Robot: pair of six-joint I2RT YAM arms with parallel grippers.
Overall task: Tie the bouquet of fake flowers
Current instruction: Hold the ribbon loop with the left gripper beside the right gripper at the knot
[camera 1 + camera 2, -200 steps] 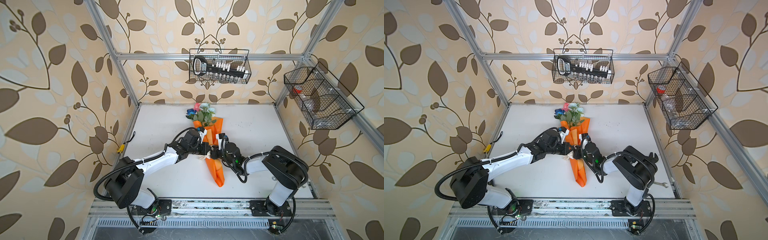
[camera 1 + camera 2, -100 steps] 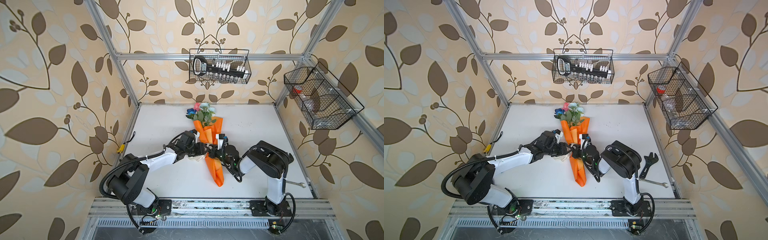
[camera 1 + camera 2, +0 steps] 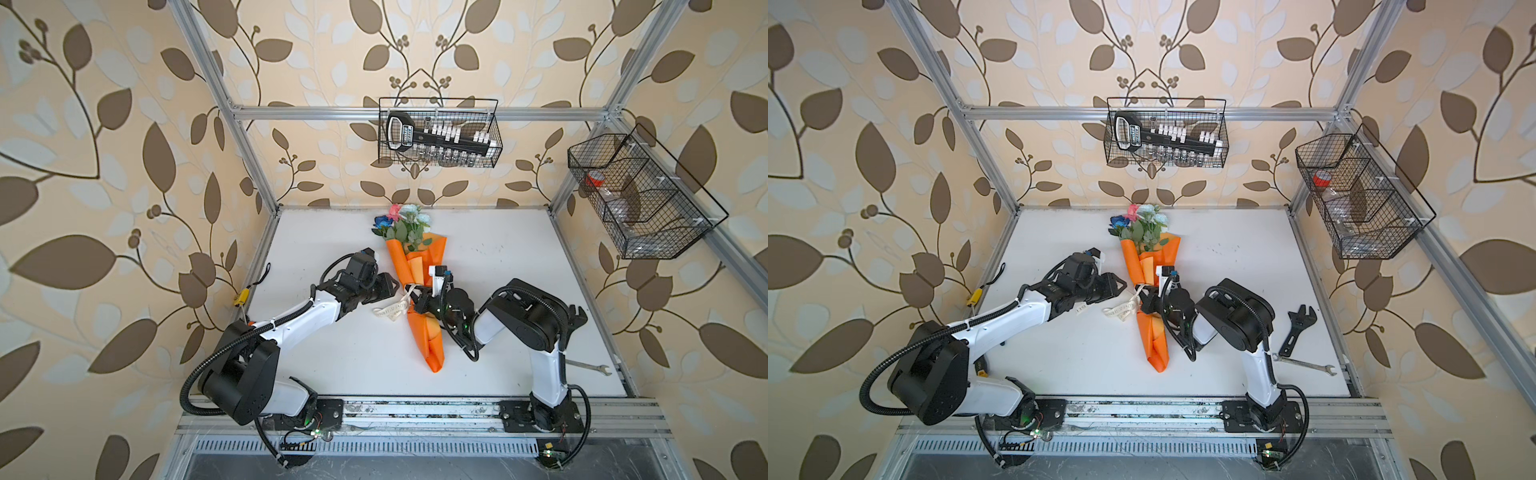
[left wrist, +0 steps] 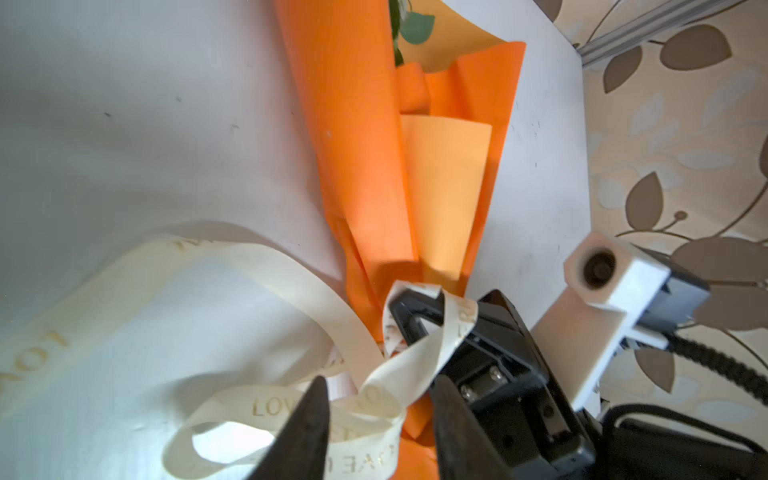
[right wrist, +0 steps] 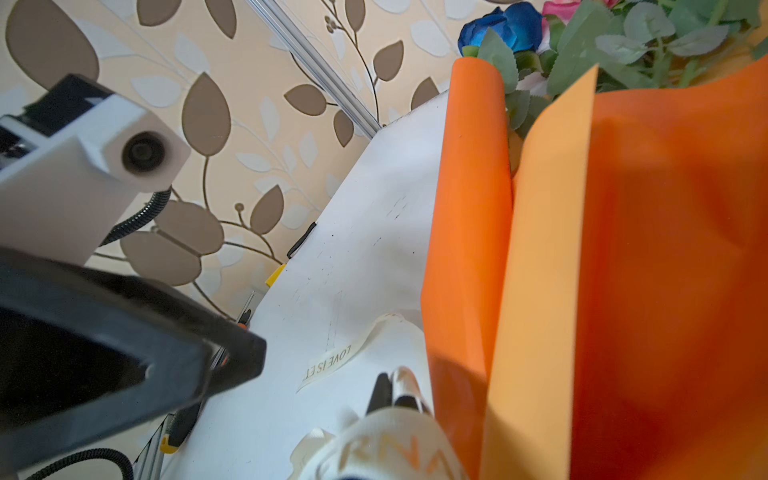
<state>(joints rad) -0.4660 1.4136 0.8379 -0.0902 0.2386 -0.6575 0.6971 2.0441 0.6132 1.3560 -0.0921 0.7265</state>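
The bouquet of fake flowers lies along the white table in orange wrapping paper, with its blooms toward the back wall. A cream ribbon circles its middle, and loose loops trail to the left. My left gripper sits just left of the wrap. It is open, and nothing is between its fingers. My right gripper rests at the bouquet's waist, shut on the ribbon, which wraps over its fingertips.
A black adjustable wrench and a steel spanner lie on the table right of the right arm. A wire basket with a tool set hangs on the back wall. Another wire basket hangs on the right wall.
My left gripper's jaws have parted and it has eased slightly left of the wrap. The right arm's elbow swung left, uncovering the wrenches. Its gripper stays shut on the ribbon.
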